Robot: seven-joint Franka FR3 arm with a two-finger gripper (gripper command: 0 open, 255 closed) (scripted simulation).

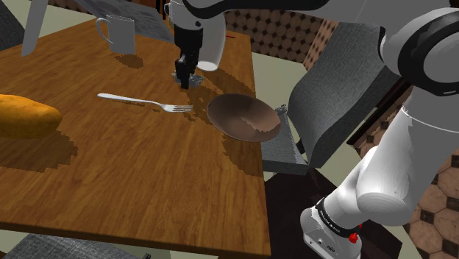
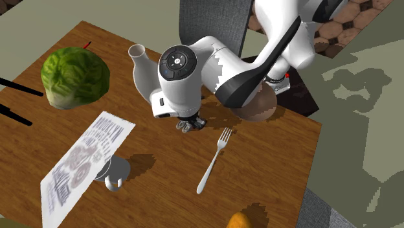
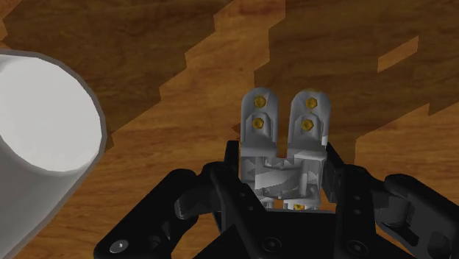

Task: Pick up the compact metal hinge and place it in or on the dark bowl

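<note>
Fingers (image 3: 221, 193) clasp grey hinge (image 3: 283, 143), one each side, over table (image 3: 184, 59).

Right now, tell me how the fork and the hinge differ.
The fork is long and slim; the hinge is short and blocky. The fork lies free on the table; the hinge is clasped by the gripper. The hinge carries gold screws; the fork is plain. Both look silvery-grey.
</note>
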